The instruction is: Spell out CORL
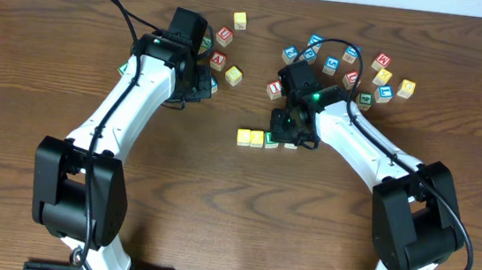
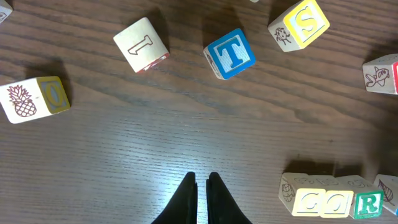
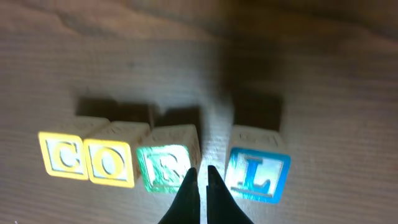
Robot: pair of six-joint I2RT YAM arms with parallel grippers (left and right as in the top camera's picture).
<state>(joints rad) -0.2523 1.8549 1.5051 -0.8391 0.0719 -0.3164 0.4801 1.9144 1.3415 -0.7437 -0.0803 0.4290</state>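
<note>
Four cubes make up my word row in the middle of the tabletop (image 1: 233, 214): a yellow-faced wooden C cube (image 3: 62, 155), a yellow-faced wooden O cube (image 3: 112, 163), a white wooden R cube (image 3: 163, 168) with a green letter, and a white wooden L cube (image 3: 258, 174) with a blue letter. Through the right wrist camera they read C, O, R, L from left to right. The first three touch side to side. The L cube stands apart from the R cube across a narrow strip of bare wood. My right claw (image 3: 199, 173) hangs over that strip, its two black fingers pinched almost together with nothing between them. I cannot tell whether the tips touch the wood.

My left claw (image 2: 200, 179) is just as narrow and empty, over bare wood. Its camera gives me five loose cubes I can make out: a white cube marked I (image 2: 142, 43), a blue T cube (image 2: 230, 54), a yellow S cube (image 2: 301, 23), a pineapple-picture cube (image 2: 34, 99) and a fish-picture cube (image 2: 382, 73) cut by the right border.

From overhead, the left loose cluster (image 1: 224, 36) and the larger right loose cluster (image 1: 351, 77) lie toward the far edge. The arms hide some cubes, so I give no exact count. On the near side of the row, open wood runs between the two arms.
</note>
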